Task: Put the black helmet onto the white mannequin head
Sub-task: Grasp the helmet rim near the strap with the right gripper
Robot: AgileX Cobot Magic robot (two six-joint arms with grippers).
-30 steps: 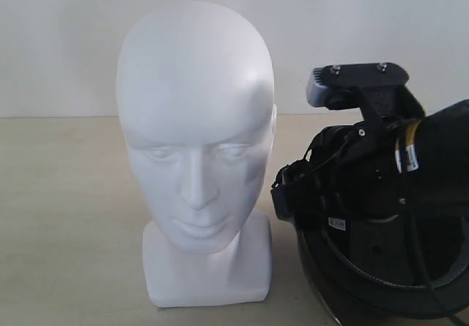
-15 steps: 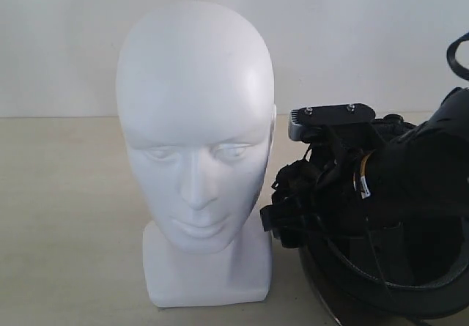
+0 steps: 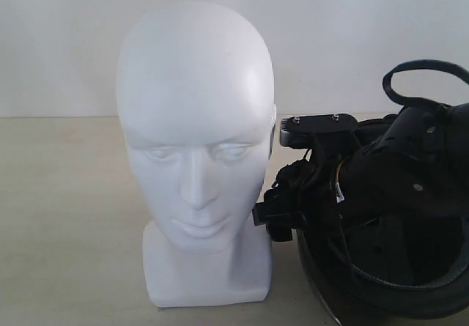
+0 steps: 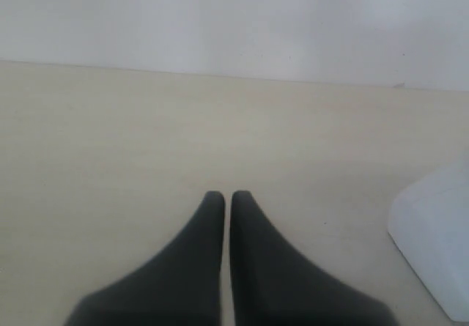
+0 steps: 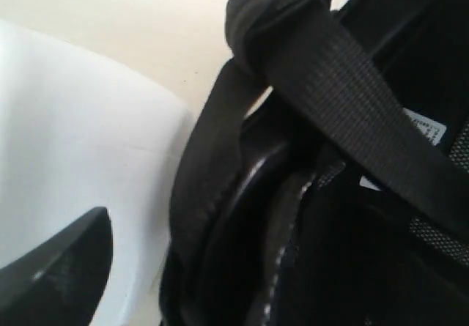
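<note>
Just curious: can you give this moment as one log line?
black helmet: upturned beside white mannequin head, not on it | right gripper: at helmet rim, grip unclear | left gripper: shut, empty

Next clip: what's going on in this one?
The right gripper is down at the rim of the black helmet. The helmet sits opening-up on the table, right beside the white mannequin head. The right wrist view shows one finger outside the padded rim, but not whether the jaws have closed on it. The left gripper is shut and empty, low over the table near the head's base. The helmet is not yet on the head.
</note>
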